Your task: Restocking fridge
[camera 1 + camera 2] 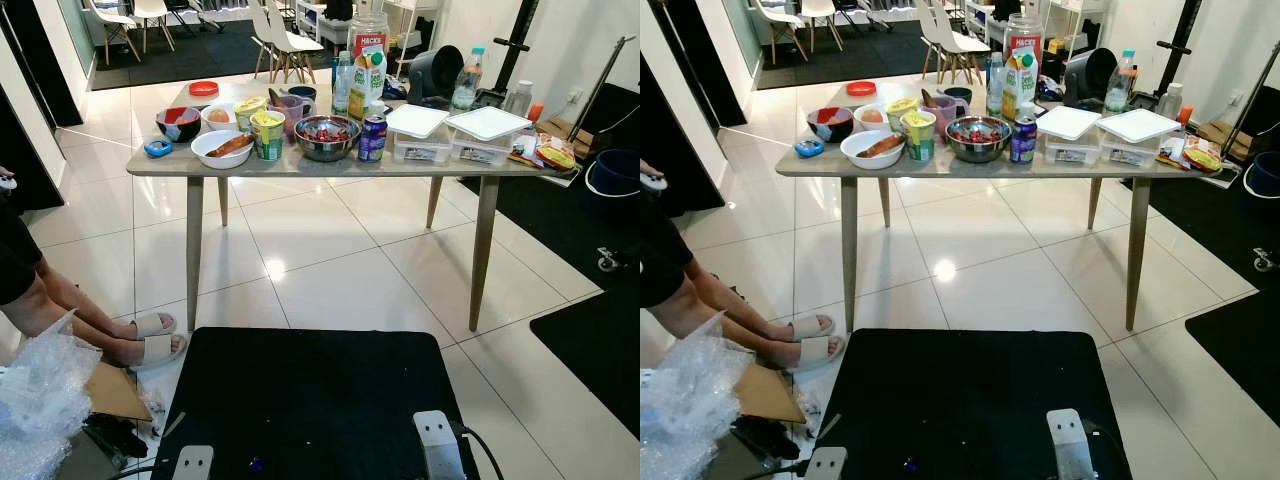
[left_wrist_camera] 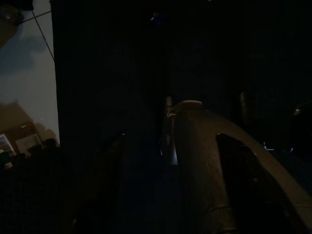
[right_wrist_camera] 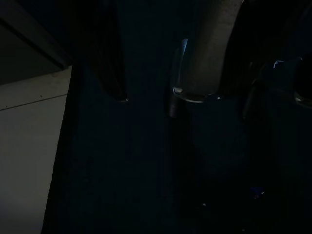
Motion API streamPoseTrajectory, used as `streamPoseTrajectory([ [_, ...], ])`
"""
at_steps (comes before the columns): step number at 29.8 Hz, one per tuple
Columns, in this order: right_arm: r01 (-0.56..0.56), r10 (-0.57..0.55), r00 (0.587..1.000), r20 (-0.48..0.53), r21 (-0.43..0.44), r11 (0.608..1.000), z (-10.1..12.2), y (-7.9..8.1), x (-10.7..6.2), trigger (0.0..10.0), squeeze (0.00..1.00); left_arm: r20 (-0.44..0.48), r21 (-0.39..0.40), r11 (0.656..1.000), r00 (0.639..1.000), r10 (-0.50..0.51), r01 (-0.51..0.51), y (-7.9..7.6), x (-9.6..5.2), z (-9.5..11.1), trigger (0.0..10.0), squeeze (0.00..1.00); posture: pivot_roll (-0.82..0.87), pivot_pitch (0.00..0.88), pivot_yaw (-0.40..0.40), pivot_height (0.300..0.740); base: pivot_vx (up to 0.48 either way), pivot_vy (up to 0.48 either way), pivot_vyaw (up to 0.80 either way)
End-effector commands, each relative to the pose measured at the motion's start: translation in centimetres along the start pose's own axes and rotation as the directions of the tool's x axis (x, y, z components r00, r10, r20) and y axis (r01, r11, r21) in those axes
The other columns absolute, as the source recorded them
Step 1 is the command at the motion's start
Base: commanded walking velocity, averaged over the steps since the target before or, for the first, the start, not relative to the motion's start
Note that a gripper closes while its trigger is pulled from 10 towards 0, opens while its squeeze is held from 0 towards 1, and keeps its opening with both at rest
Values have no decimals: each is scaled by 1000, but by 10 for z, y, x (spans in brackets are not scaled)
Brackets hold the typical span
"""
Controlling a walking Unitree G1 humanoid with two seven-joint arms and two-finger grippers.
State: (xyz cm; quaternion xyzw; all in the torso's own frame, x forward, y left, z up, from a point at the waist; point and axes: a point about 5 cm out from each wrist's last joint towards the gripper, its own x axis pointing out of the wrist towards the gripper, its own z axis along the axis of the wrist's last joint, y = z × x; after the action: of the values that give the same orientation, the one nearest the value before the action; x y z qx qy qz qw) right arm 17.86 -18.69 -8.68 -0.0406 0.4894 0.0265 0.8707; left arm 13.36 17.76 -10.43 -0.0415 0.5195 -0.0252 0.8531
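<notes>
A wooden table [image 1: 150, 166] stands on white floor tiles ahead of the robot, loaded with food for the fridge. On it sit two lidded clear plastic containers [image 1: 418, 133] side by side at the right, one steel bowl [image 1: 327, 137] of red food in the middle, one blue drink can [image 1: 372, 137] just right of that bowl, and two green-and-yellow noodle cups [image 1: 267, 134], one behind the other. Left of the cups are a white bowl [image 1: 221, 148] holding something orange-brown, a second white bowl [image 1: 219, 117] with an egg-like thing, and a dark bowl with a red inside [image 1: 178, 123]. Towards the back stand one juice carton [image 1: 362, 85], one large jar with a red label [image 1: 368, 33] whose white lettering is too small to read surely, and two clear water bottles [image 1: 465, 81]. A red lid [image 1: 203, 88] lies at the far left corner, and a small blue object [image 1: 158, 149] at the near left edge. A seated person's legs in pale slippers [image 1: 150, 336] rest at the left, beside crumpled bubble wrap [image 1: 40, 400]. Both arms hang idle over a black mat [image 1: 310, 400]. The left gripper [image 2: 165, 146] and right gripper [image 3: 170, 97] show as dim shapes in the dark wrist views; I cannot tell how far either is open, and neither visibly holds anything.
</notes>
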Motion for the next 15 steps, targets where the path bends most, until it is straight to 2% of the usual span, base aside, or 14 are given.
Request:
streamPoseTrajectory([
  [1, -19, 19, 1000, 2, 11, 1000, -2, 3, 0, 10000, 1000, -4, -15, 1000, 1000, 6, -6, 3, -1, -1, 10000, 1000, -12, 0, -2, 740, 0, 0, 0],
  [15, -45, 45, 999, 6, 20, 999, -3, 5, 0, 10000, 1000, -7, -27, 1000, 1000, 9, -9, 5, -1, -3, 10000, 1000, -7, 0, -4, 740, 0, 0, 0],
])
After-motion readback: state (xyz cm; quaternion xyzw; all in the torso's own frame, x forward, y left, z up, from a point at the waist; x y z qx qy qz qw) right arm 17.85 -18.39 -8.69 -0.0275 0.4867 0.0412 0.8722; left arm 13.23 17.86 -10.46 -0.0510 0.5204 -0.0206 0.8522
